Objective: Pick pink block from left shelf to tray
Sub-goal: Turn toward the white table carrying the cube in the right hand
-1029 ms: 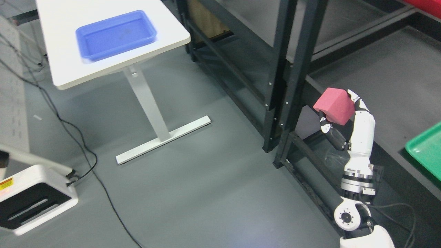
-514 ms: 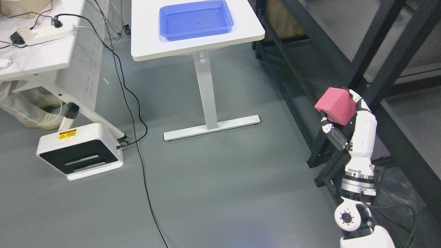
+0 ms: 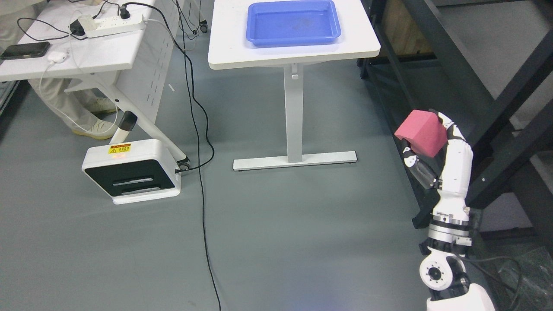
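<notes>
My right hand [image 3: 425,144] is raised at the right of the head view, its fingers shut on the pink block [image 3: 421,132], which it holds in the air over the grey floor. The blue tray [image 3: 293,22] lies on a small white table [image 3: 229,52] at the top centre, far from the hand and up-left of it. Nothing shows inside the tray. My left arm is out of view.
The dark metal shelf frame [image 3: 497,108] stands just behind and right of my hand. The table's white pedestal foot [image 3: 295,160] is on the floor. A white-and-black box [image 3: 131,170], black cables [image 3: 203,172], a desk with a power strip [image 3: 110,23] and a person's legs [image 3: 93,116] are at left.
The whole picture has swung: table and tray have shifted right toward the top centre, and the desk has come in at left. My right hand still holds the block at the same spot.
</notes>
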